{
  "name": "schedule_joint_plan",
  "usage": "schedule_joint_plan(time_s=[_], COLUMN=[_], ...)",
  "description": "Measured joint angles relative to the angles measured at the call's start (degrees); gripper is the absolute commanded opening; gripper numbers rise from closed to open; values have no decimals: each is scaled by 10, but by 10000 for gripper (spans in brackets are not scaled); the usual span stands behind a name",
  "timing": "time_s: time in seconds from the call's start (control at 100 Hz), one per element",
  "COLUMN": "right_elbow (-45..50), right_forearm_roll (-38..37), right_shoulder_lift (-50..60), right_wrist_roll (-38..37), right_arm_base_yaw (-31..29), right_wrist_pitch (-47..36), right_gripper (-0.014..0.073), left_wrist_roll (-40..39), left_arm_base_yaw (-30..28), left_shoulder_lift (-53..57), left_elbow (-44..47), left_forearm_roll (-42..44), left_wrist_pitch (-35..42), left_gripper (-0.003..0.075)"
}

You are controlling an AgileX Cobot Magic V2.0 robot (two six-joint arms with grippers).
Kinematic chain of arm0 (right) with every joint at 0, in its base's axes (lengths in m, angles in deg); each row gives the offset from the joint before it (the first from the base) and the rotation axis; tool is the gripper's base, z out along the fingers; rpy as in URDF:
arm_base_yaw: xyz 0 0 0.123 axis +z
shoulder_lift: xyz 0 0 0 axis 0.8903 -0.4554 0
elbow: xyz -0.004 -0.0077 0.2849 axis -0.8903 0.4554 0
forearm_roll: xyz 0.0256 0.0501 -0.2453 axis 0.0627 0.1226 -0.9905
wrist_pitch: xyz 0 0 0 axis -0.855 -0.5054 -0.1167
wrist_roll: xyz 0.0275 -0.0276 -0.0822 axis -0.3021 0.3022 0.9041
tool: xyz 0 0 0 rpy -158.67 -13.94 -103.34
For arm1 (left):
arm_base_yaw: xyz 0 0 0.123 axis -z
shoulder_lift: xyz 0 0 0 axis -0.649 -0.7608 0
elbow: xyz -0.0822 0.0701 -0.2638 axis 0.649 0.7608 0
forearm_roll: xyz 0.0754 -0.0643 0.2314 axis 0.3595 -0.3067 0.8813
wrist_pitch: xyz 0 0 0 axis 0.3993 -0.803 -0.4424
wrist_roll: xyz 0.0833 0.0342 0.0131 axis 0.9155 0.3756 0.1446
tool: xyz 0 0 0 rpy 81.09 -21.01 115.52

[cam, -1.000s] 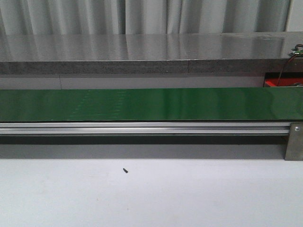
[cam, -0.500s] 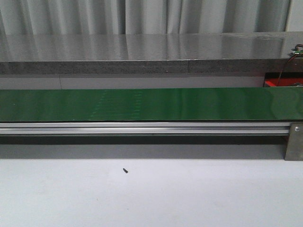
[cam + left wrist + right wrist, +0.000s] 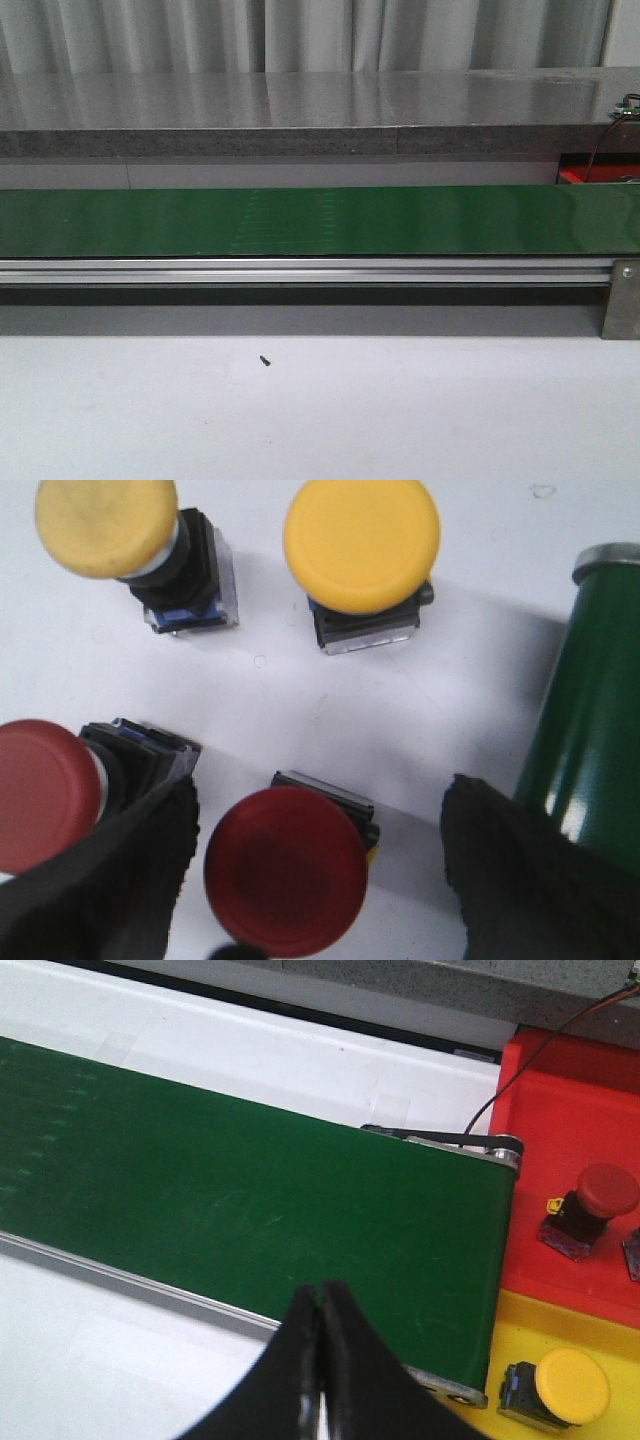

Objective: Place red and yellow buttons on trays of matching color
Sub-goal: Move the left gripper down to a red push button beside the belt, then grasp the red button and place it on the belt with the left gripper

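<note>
Red button (image 3: 287, 868) between left gripper (image 3: 315, 880) fingers

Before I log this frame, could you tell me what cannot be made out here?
- Front view: neither arm, the buttons nor the yellow tray show; only a red sliver beyond the green belt.
- Left wrist view: the leftmost red button is cut by the edge.
- Right wrist view: red tray and yellow tray run off frame.
</note>
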Motion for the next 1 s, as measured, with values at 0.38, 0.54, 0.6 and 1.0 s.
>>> schedule_joint_plan(time_s=[0.38, 0.54, 0.6, 1.0], right_elbow=[0, 0, 0, 0], right_forearm_roll=[0, 0, 0, 0], right_shoulder_lift=[0, 0, 0, 0], right_wrist_roll=[0, 0, 0, 0], right_arm_base_yaw=[0, 0, 0, 0], right_wrist_pitch=[0, 0, 0, 0], right_gripper=[-68, -68, -68, -68], left_wrist_roll=[0, 0, 0, 0], left_arm_base_yaw=[-11, -11, -11, -11], left_shoulder_lift=[-1, -1, -1, -1], left_elbow=[0, 0, 0, 0], left_forearm_roll=[5, 5, 5, 5], left_wrist_pitch=[-12, -14, -15, -16], left_gripper=[480, 460, 424, 148])
